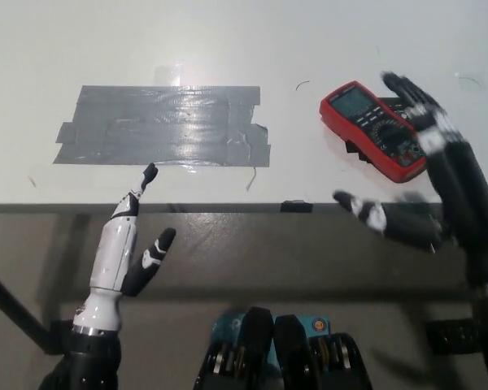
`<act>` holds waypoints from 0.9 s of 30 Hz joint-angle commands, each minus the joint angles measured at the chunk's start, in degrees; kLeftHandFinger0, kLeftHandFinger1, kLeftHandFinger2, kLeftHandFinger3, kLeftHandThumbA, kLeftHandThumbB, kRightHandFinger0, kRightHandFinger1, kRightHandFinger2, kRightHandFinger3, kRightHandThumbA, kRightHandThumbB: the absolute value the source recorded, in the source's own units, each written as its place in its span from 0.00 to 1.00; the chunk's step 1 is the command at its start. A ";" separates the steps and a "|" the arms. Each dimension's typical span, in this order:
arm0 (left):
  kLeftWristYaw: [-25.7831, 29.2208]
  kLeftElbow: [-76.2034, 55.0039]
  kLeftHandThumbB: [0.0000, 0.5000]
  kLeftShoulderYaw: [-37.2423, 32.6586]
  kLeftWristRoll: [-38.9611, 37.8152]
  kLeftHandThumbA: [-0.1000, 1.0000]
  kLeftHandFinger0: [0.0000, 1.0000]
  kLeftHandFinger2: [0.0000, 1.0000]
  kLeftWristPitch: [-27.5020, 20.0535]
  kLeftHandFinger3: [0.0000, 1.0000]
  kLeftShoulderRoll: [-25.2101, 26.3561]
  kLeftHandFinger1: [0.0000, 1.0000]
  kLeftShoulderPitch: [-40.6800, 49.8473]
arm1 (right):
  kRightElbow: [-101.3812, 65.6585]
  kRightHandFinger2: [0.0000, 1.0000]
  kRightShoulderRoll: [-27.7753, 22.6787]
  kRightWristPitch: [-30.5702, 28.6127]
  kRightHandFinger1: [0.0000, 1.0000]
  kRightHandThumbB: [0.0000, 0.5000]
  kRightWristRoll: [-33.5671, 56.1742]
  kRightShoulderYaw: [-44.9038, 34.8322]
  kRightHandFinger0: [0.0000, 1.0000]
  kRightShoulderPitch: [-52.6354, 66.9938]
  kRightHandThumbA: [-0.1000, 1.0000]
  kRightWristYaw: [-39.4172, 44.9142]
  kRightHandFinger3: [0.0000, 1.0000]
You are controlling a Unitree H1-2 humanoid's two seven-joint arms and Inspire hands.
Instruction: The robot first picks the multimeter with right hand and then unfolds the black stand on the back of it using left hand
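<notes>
The red multimeter (372, 127) lies face up on the white table (228, 49) at the right, its display toward the far left and its black stand partly visible beneath it. My black right hand (427, 183) hovers open just near of it, fingers spread, over the table's front edge and holding nothing. My white left hand (128, 240) is raised at the lower left in front of the table edge, open and empty, fingertips pointing toward the tape patch.
A wide patch of grey tape strips (164, 126) covers the table's left centre. A small black clip (297, 206) sits on the front edge. Below the edge lies brown floor.
</notes>
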 commanded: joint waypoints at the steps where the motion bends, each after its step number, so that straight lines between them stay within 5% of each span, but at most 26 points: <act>1: -4.80 -0.86 0.86 1.30 -6.85 1.00 1.00 1.00 1.31 1.00 -0.77 1.00 -1.23 | 5.89 1.00 3.44 -8.82 1.00 0.51 3.16 -3.05 1.00 4.36 0.85 -4.76 1.00; 7: -5.81 -1.38 0.88 1.94 -7.27 1.00 1.00 1.00 0.75 1.00 -0.62 1.00 1.47 | 17.94 1.00 6.58 -11.11 1.00 0.47 13.54 -7.19 1.00 6.93 0.89 -0.10 1.00; 13: -6.56 -1.24 0.90 2.20 -7.56 1.00 1.00 1.00 0.71 1.00 -1.37 1.00 3.87 | 20.29 1.00 6.31 -12.18 1.00 0.53 12.87 -7.21 1.00 8.54 0.80 1.71 1.00; 27: -7.60 1.59 0.96 2.79 -6.68 1.00 1.00 1.00 -0.93 1.00 -0.57 1.00 6.33 | 24.18 1.00 7.89 -13.53 1.00 0.54 11.97 -6.18 1.00 12.24 0.79 2.27 1.00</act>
